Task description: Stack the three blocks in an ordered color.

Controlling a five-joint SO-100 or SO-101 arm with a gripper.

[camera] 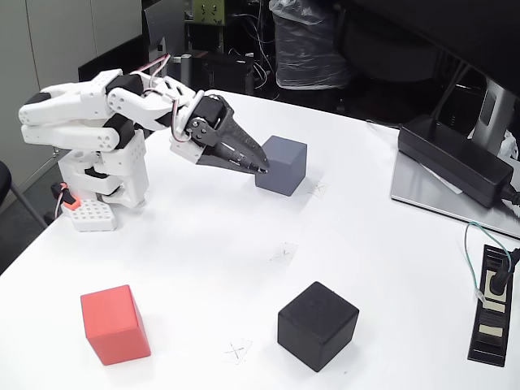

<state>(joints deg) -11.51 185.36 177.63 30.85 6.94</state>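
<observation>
Three cubes stand apart on the white table in the fixed view. The slate grey block is at the upper middle, the red block at the lower left and the black block at the lower middle. My gripper hangs from the white arm folded at the left. Its dark pointed fingers sit close together with nothing between them, their tips right at the grey block's left face. Whether they touch it I cannot tell.
The arm's base is clamped at the table's left edge. A black power adapter lies on a monitor stand at the right. A power strip with a plugged cable sits near the right edge. Small cross marks dot the tabletop.
</observation>
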